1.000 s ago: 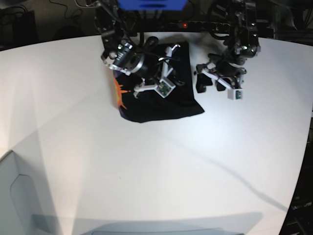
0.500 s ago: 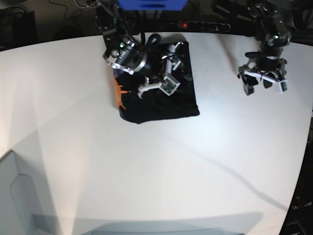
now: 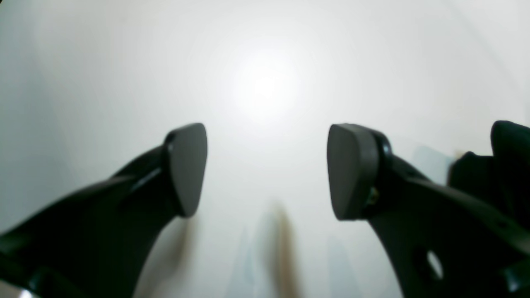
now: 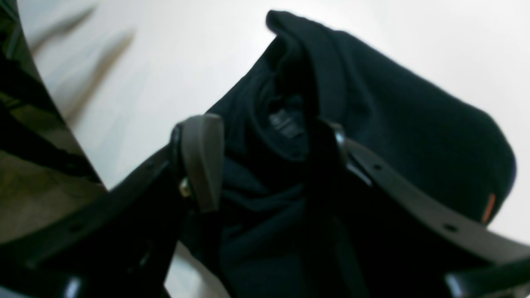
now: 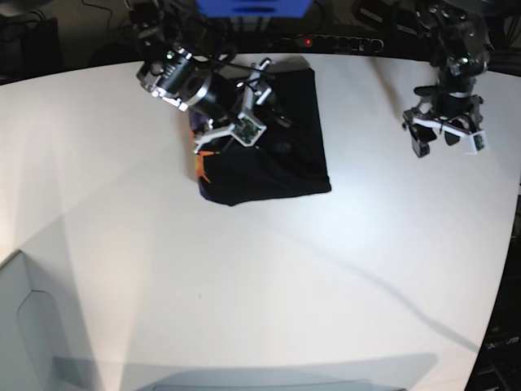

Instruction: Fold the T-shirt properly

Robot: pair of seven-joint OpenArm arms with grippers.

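The black T-shirt (image 5: 281, 155) lies folded into a compact rectangle at the back middle of the white table (image 5: 244, 277), with an orange print edge (image 5: 198, 159) showing on its left side. My right gripper (image 5: 271, 102) hovers over the shirt's back left part. In the right wrist view it (image 4: 265, 153) is open, and the T-shirt's (image 4: 414, 136) collar folds lie below and between the fingers, not pinched. My left gripper (image 5: 436, 142) hangs open over bare table at the far right, well away from the shirt. In the left wrist view it (image 3: 267, 169) holds nothing.
A power strip with a red light (image 5: 305, 41) and cables run along the table's back edge. A blue block (image 5: 252, 6) sits at the top. A grey box (image 5: 20, 326) stands at the lower left. The table's curved right edge (image 5: 509, 244) is near the left arm.
My right gripper has opened, let go of the shirt and drawn back toward the back left. The left arm swung right, away from the shirt, and the shirt's front right corner has settled flatter.
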